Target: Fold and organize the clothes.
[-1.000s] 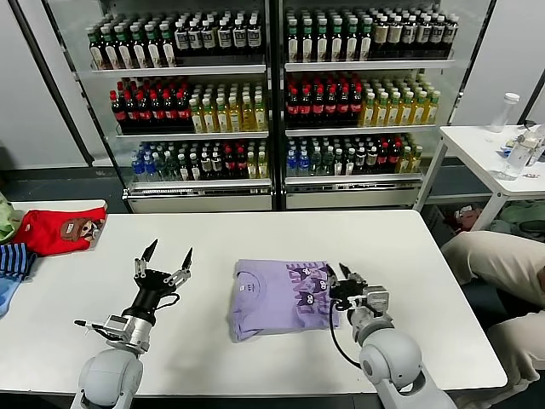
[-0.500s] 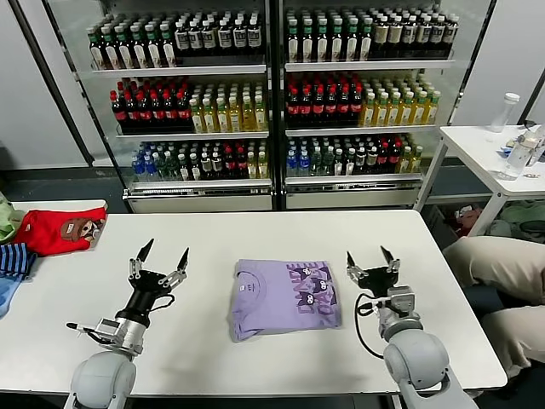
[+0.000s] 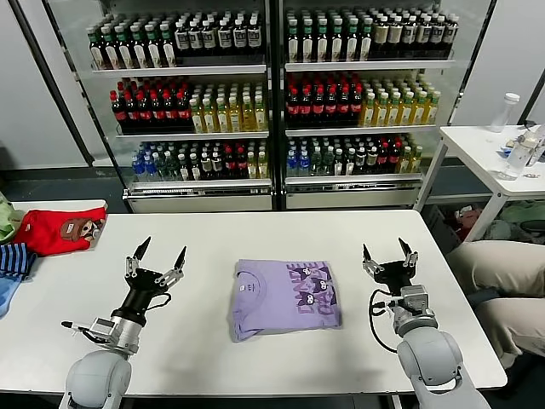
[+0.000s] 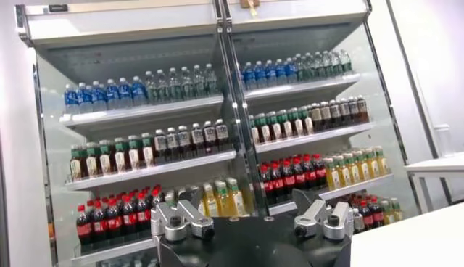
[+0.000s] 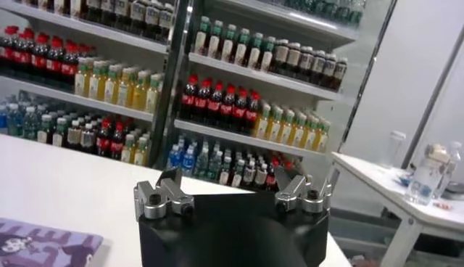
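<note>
T-shirt [image 3: 284, 298] folded, lying mid-table [image 3: 213, 239] between both grippers.
Right gripper [image 3: 389, 261] is held above the table just right of the shirt, jaws spread, nothing gripped; left gripper [image 3: 155, 259] is likewise spread and empty, well left. Folding is judged finished; next, the bundle would need gripping for stacking near the red garment [image 3: 60, 230].

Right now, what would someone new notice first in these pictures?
A folded lavender T-shirt with a dark purple print lies at the middle of the white table. The left end effector and right end effector flank it, both open and empty. Behind stands a bottle-filled cooler.
</note>
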`<state>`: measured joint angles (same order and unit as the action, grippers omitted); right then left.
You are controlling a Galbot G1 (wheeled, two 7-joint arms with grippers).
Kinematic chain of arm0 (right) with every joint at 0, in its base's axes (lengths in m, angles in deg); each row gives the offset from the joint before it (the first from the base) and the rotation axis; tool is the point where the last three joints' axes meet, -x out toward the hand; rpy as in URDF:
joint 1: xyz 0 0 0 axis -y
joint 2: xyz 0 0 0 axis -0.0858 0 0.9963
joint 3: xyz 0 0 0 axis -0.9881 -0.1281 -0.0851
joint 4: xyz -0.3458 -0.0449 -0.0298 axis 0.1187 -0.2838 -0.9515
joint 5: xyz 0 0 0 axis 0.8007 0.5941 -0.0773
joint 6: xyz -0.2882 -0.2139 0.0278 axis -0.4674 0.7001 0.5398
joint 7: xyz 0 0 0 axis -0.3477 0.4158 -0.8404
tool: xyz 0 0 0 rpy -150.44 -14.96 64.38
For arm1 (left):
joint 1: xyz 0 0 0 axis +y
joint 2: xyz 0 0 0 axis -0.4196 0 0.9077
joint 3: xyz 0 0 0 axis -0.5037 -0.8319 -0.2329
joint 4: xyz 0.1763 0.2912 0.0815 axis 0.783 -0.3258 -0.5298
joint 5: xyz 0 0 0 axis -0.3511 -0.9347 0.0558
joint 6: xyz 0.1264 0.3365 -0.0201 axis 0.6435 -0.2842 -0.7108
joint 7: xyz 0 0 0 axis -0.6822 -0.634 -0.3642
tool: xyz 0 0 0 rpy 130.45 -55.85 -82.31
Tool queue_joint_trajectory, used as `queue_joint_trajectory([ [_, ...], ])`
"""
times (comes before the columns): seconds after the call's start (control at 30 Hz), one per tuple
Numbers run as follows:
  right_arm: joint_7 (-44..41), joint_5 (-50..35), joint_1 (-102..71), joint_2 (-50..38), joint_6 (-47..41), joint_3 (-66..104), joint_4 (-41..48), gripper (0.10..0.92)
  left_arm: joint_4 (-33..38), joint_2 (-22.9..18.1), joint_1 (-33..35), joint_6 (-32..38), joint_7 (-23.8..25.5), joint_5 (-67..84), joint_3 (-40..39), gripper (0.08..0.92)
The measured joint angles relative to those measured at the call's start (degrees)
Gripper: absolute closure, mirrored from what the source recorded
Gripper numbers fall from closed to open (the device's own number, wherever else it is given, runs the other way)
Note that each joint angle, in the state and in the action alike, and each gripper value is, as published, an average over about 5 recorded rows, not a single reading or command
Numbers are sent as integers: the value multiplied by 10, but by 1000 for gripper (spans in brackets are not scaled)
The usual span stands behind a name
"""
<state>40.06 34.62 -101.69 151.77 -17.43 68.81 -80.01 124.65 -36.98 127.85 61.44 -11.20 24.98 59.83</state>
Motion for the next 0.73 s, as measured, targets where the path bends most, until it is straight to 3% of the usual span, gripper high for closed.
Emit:
queue_joint_trajectory([
  [0.73,-18,57,-3,-8,48,10,9,203,-11,-17,1,5,4,-21,-2,177],
])
